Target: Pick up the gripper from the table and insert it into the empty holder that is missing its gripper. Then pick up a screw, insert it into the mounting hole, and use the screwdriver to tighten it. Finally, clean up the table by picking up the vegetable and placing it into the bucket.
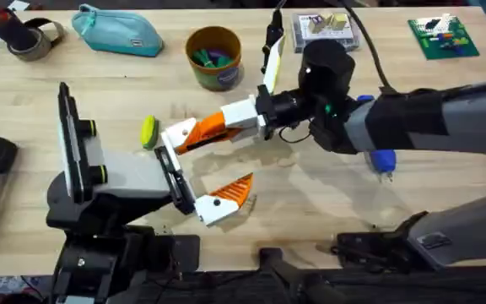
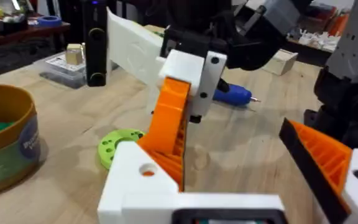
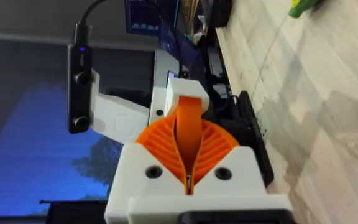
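My right gripper (image 1: 224, 121) is shut on the gripper (image 1: 197, 131), an orange wedge with a white base. It holds the gripper well above the table, white base against the upper end of the black rail (image 1: 175, 176), at the empty holder (image 1: 167, 152). In the right wrist view my pads (image 3: 166, 146) clamp the orange wedge (image 3: 189, 121). My left gripper (image 1: 199, 169) stands open, its ribbed orange finger (image 1: 229, 192) at the rail's other end. The green vegetable (image 1: 148, 131) lies beside the holder. The ochre bucket (image 1: 213, 57) stands behind. The blue screwdriver (image 1: 382, 159) lies at the right. The screw is out of view.
A teal pouch (image 1: 118, 31) and a tape roll (image 1: 32, 38) lie at the back left. A clear parts box (image 1: 327, 29) and a green board (image 1: 443, 38) sit at the back right. Bare wood lies in front of the ribbed finger.
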